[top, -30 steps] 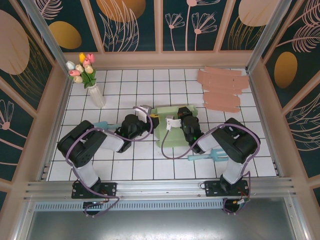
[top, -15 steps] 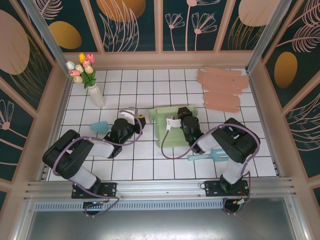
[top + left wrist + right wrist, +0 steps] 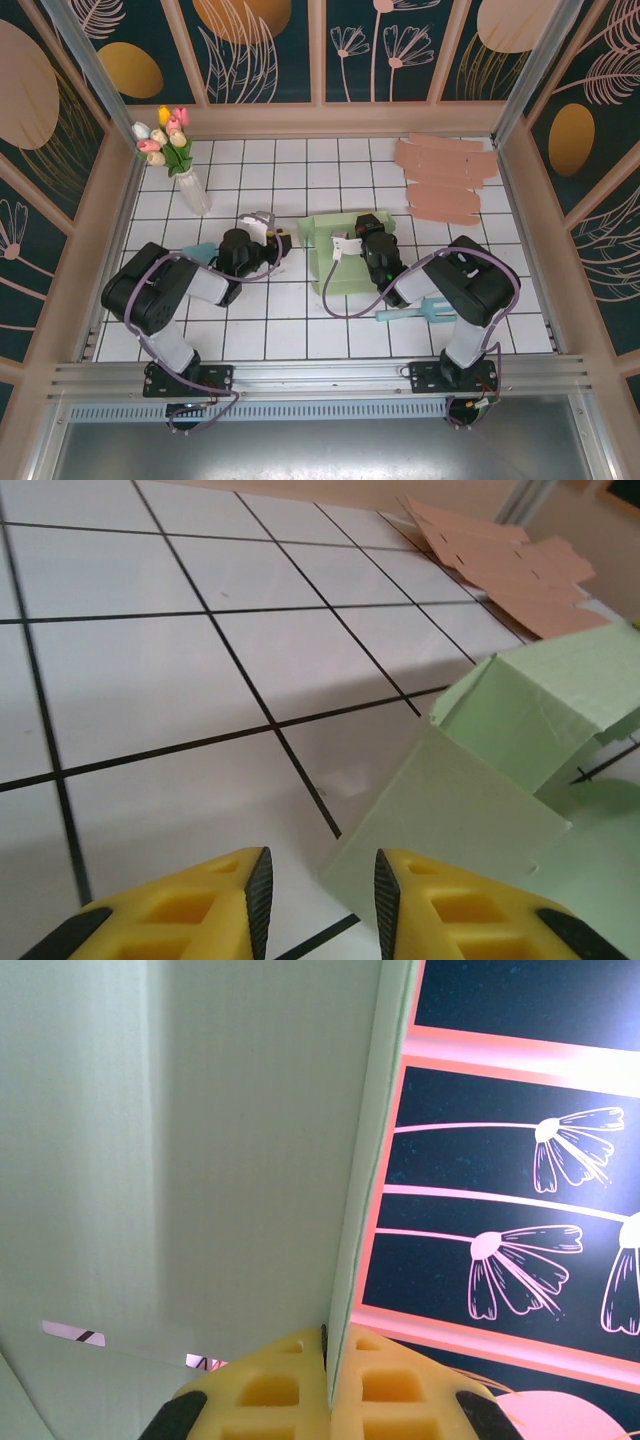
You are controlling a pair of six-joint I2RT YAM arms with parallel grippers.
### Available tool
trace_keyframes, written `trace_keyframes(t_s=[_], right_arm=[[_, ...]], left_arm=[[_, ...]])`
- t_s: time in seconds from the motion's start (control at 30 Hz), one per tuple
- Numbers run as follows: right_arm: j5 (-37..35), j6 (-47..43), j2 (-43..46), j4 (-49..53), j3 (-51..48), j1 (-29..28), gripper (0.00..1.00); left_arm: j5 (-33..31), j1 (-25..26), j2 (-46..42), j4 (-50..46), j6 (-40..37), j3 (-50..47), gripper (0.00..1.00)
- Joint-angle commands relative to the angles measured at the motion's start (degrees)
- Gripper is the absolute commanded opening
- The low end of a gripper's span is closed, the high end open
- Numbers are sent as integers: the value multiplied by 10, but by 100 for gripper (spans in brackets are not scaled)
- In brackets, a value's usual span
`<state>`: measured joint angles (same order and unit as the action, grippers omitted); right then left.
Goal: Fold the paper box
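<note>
The light green paper box (image 3: 335,265) lies partly folded in the middle of the tiled table, one wall standing up. My right gripper (image 3: 347,243) is shut on that upright wall; in the right wrist view the yellow fingers (image 3: 385,1390) pinch the green wall's edge (image 3: 360,1160). My left gripper (image 3: 286,242) sits just left of the box and is open with nothing held. In the left wrist view a green flap (image 3: 450,815) lies on the tiles, its corner just ahead of my right fingertip (image 3: 400,890).
A stack of flat pink cardboard blanks (image 3: 445,180) lies at the back right, also seen from the left wrist (image 3: 500,555). A vase of tulips (image 3: 178,160) stands at the back left. A teal tool (image 3: 415,312) lies near the right arm.
My left gripper has pulled back to the left off the box's left edge and its jaws have opened. The right gripper has kept its grip and place.
</note>
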<state>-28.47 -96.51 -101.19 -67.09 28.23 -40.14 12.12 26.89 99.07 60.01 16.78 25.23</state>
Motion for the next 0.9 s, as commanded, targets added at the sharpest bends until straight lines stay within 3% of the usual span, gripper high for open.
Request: trace_keyframes(t_s=[0.0, 0.37, 0.87], right_arm=[[10, 5, 6, 26, -5, -7, 0], [11, 6, 7, 37, -5, -7, 0], [10, 6, -3, 35, -2, -8, 0]], left_arm=[[47, -1, 30, 29, -44, 28, 37], [127, -2, 96, 61, -83, 54, 33], [149, -2, 106, 78, -50, 66, 30]])
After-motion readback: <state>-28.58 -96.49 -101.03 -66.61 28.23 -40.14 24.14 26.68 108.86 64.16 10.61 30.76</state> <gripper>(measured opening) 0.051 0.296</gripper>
